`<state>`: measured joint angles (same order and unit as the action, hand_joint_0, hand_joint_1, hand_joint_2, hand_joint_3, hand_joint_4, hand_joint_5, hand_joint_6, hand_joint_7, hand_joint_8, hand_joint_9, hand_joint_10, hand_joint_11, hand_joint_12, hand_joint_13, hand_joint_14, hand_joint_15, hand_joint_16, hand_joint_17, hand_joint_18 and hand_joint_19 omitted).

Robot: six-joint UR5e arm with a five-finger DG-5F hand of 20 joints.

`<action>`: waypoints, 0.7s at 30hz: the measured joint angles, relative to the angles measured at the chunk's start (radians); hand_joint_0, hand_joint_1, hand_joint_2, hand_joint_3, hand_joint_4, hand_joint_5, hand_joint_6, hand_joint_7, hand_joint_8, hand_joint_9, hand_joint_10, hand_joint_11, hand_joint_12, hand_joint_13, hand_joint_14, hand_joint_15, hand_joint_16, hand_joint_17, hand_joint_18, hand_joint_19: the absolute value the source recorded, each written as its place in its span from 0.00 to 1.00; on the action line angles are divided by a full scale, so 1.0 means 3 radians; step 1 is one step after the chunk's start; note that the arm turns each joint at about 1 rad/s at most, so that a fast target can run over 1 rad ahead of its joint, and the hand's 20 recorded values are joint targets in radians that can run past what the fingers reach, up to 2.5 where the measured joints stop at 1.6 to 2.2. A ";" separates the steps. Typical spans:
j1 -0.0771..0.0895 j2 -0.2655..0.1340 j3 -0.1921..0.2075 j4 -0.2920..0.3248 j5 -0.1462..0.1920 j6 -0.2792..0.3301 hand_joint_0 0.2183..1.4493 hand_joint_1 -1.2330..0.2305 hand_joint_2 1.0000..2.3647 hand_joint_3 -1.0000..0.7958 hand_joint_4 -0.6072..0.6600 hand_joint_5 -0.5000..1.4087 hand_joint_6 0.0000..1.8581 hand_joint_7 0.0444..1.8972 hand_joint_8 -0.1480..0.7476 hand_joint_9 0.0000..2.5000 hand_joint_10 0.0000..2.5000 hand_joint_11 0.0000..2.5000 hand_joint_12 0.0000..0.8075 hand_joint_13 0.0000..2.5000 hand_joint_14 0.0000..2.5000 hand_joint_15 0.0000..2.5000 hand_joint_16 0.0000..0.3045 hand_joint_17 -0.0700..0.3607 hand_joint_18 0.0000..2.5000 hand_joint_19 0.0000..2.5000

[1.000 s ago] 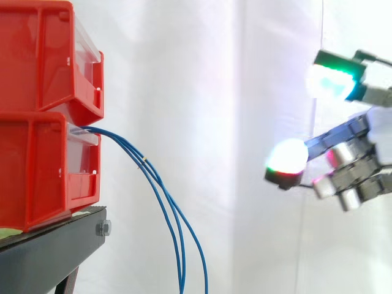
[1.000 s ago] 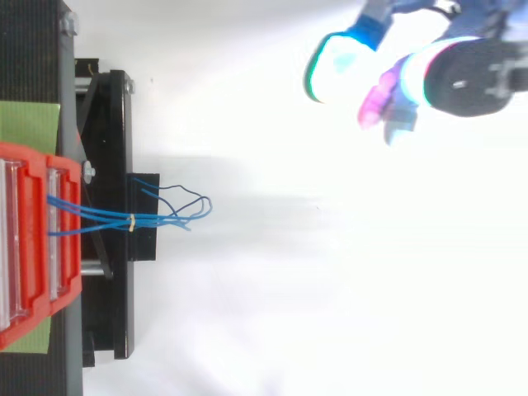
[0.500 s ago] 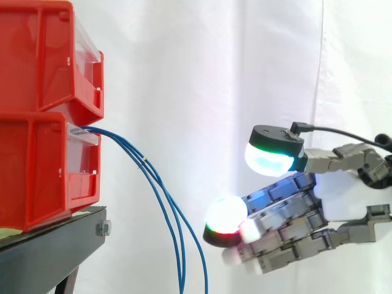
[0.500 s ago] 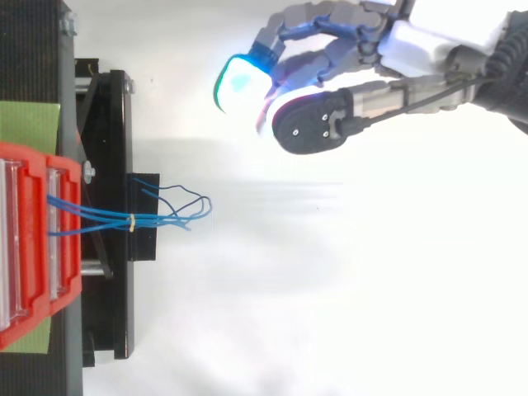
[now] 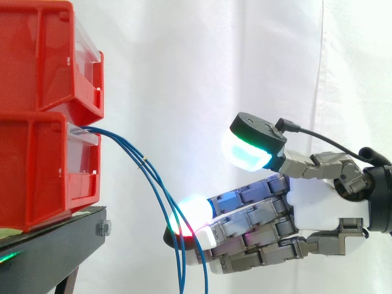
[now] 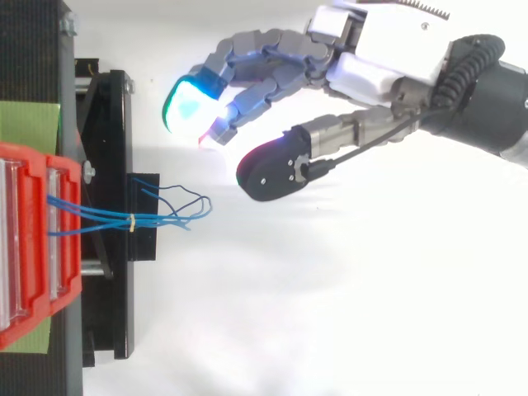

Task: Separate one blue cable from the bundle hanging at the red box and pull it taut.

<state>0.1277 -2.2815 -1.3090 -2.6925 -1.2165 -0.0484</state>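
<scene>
We see the hand [image 5: 312, 202] reaching in from the right, its fingers [image 5: 257, 215] stretched almost straight toward the left and its thumb [image 5: 251, 147] lifted well above them. It is spread apart and holds nothing. The thumb's pad glows green and cyan, and the foremost fingertip glows white with a red rim. The blue cables [image 6: 107, 218] come out of the front of the lower red bin [image 5: 37, 165], which sits under a second red bin [image 5: 37, 55] on the black stand [image 5: 49, 254]. Just past the bin's lip a small yellow band [image 5: 145, 160] ties the cables together. From there they droop in a slack curve and fan a little apart as they run down to the bottom edge of the side view. In that view the glowing fingertip lines up with the hanging strands, low on their curve. From above, though, we find the fingertips off to one side of the bundle, with bare white floor between them and the loose curled ends of the cables, so the hand is near them but not touching. The thumb lies closer to the cables' ends than the fingers do, also apart from them. A green mat [image 6: 29, 124] lies under the bins, and the white curtain [image 5: 184, 61] hangs behind.
</scene>
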 measured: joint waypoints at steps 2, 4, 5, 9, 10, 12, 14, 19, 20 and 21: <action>0.0019 -0.0010 0.0000 0.0035 -0.0003 -0.0052 0.19 0.31 0.00 0.28 0.73 0.17 0.27 0.44 0.52 0.27 0.00 0.10 0.43 0.13 0.00 0.02 0.16 0.42 0.03 0.01; 0.0032 -0.0032 0.0004 0.0085 -0.0008 -0.0087 0.21 0.31 0.00 0.28 0.73 0.17 0.27 0.44 0.52 0.28 0.00 0.11 0.43 0.14 0.00 0.02 0.16 0.41 0.04 0.01; 0.0036 -0.0044 0.0008 0.0113 -0.0013 -0.0098 0.21 0.31 0.00 0.28 0.73 0.18 0.27 0.44 0.51 0.28 0.00 0.11 0.43 0.14 0.00 0.02 0.16 0.41 0.04 0.02; 0.0045 -0.0127 0.0054 0.0290 -0.0041 -0.0144 0.23 0.30 0.00 0.28 0.73 0.18 0.27 0.45 0.51 0.29 0.00 0.13 0.41 0.15 0.00 0.03 0.15 0.40 0.05 0.02; 0.0047 -0.0149 0.0070 0.0317 -0.0049 -0.0156 0.24 0.29 0.00 0.28 0.73 0.18 0.27 0.46 0.52 0.29 0.00 0.14 0.42 0.16 0.00 0.04 0.15 0.40 0.06 0.03; 0.0053 -0.0205 0.0113 0.0359 -0.0070 -0.0175 0.25 0.29 0.00 0.28 0.73 0.18 0.27 0.48 0.51 0.30 0.00 0.15 0.41 0.16 0.00 0.05 0.15 0.39 0.07 0.04; 0.0058 -0.0244 0.0146 0.0378 -0.0089 -0.0180 0.26 0.29 0.00 0.28 0.72 0.18 0.27 0.50 0.52 0.31 0.01 0.17 0.41 0.17 0.00 0.06 0.14 0.39 0.08 0.05; 0.0078 -0.0294 0.0198 0.0402 -0.0118 -0.0188 0.28 0.29 0.00 0.28 0.69 0.19 0.27 0.56 0.52 0.32 0.01 0.18 0.41 0.19 0.00 0.07 0.14 0.38 0.09 0.06; 0.0082 -0.0296 0.0200 0.0404 -0.0119 -0.0189 0.28 0.29 0.00 0.28 0.68 0.19 0.27 0.57 0.52 0.32 0.01 0.18 0.41 0.19 0.00 0.08 0.14 0.38 0.09 0.06; 0.0086 -0.0298 0.0203 0.0408 -0.0118 -0.0189 0.28 0.29 0.00 0.29 0.68 0.19 0.27 0.58 0.52 0.32 0.01 0.19 0.41 0.19 0.00 0.08 0.14 0.38 0.09 0.07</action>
<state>0.1535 -2.3709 -1.2482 -2.5702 -1.2518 -0.1050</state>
